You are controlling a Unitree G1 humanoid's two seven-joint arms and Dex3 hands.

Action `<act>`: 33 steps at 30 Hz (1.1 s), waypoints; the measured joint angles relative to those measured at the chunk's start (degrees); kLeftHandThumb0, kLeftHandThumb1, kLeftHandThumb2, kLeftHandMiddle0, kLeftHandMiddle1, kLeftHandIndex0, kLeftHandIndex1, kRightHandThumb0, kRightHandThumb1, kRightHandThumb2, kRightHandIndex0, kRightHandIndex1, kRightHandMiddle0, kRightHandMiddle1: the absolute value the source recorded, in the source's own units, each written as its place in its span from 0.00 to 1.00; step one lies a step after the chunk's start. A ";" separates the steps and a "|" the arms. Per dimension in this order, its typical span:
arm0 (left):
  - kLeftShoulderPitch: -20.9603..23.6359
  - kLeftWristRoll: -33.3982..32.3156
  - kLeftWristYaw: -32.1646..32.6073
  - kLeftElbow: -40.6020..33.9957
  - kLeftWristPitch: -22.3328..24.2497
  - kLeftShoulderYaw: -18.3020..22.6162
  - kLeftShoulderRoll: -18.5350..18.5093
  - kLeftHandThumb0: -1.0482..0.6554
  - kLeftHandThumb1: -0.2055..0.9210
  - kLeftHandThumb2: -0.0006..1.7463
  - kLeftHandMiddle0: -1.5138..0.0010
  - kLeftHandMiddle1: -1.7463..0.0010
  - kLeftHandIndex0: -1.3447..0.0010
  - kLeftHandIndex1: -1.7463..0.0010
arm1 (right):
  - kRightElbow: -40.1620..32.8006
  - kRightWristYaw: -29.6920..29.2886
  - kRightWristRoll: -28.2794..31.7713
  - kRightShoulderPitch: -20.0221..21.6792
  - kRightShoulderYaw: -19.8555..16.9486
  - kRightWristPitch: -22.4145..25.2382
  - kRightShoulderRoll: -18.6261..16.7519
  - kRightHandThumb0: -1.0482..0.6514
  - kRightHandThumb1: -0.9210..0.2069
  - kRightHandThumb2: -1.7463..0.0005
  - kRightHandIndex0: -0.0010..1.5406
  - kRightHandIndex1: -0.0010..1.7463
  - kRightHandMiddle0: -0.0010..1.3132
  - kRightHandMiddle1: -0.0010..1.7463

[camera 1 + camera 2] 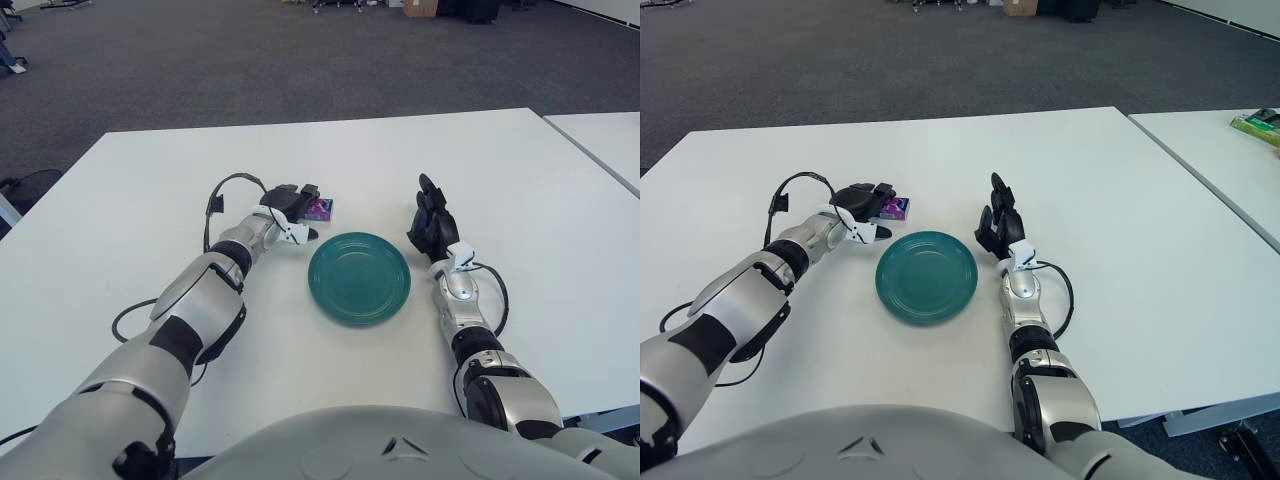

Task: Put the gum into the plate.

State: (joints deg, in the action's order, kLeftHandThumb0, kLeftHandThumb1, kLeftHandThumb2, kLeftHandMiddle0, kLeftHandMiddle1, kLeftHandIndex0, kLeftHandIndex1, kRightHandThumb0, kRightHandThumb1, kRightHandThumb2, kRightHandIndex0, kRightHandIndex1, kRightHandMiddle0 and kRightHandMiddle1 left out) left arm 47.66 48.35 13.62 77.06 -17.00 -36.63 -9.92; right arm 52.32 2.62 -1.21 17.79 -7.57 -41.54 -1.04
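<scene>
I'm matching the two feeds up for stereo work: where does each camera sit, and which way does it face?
Left eye view: on the head, facing forward and down at the white table; shows both arms and the torso, left hand at the purple gum pack, right hand right of the green plate.
Right eye view: same head, slightly to the right, facing likewise; same body parts, plus more of a neighbouring table.
Shared: table, plate, gum, both hands.
</scene>
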 measured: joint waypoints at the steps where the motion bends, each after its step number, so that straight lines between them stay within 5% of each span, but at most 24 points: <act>1: 0.00 -0.13 -0.16 0.00 0.00 0.00 0.01 0.08 1.00 0.14 0.72 0.97 0.90 0.49 | -0.14 -0.06 0.00 -0.07 0.00 0.00 -0.01 0.12 0.00 0.48 0.06 0.00 0.00 0.11; 7: 0.03 -0.64 -1.31 -0.08 0.26 -0.02 0.12 0.09 1.00 0.14 0.70 0.88 0.88 0.50 | -0.59 -0.25 0.00 -0.32 -0.01 -0.02 -0.03 0.11 0.00 0.48 0.06 0.00 0.00 0.11; 9: 0.12 -0.65 -1.82 -0.11 0.45 -0.07 0.17 0.09 1.00 0.14 0.82 0.58 0.86 0.50 | -0.75 -0.24 0.00 -0.42 -0.03 -0.02 -0.03 0.11 0.00 0.48 0.06 0.00 0.00 0.11; 12: 0.32 -0.68 -2.56 -0.14 0.67 -0.10 0.27 0.08 1.00 0.14 0.93 0.30 0.86 0.49 | -0.92 -0.22 0.00 -0.52 -0.07 -0.02 -0.03 0.11 0.00 0.48 0.06 0.00 0.00 0.11; 15: 0.49 -0.69 -3.21 -0.17 1.16 -0.13 0.39 0.07 1.00 0.15 0.98 0.15 0.83 0.47 | -1.07 -0.18 0.00 -0.58 -0.08 -0.02 -0.03 0.12 0.00 0.48 0.06 0.00 0.00 0.12; 21: 1.07 -1.46 -5.95 -0.24 2.20 0.19 0.73 0.07 1.00 0.14 1.00 0.02 0.79 0.39 | -1.20 -0.10 0.01 -0.67 -0.09 -0.03 -0.03 0.12 0.00 0.48 0.07 0.00 0.00 0.13; 29: 1.90 -3.25 -10.53 -0.47 4.51 1.16 1.68 0.14 1.00 0.11 0.92 0.00 0.77 0.23 | -1.46 -0.09 0.02 -0.78 -0.09 -0.03 -0.09 0.13 0.00 0.48 0.07 0.00 0.00 0.14; 33: 1.94 -3.30 -10.87 -0.56 5.67 1.40 2.32 0.33 0.87 0.28 0.88 0.00 0.66 0.15 | -1.67 -0.07 0.02 -0.83 -0.09 -0.03 -0.16 0.13 0.00 0.47 0.07 0.00 0.00 0.13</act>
State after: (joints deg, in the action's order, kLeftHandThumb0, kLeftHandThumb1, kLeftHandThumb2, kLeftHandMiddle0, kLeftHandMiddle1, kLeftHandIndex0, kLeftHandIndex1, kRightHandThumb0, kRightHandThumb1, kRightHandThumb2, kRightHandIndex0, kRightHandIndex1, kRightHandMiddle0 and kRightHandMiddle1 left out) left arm 49.60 45.05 2.75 76.50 -11.33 -35.24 -7.59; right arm 50.64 2.55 -1.19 16.97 -7.67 -41.57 -1.20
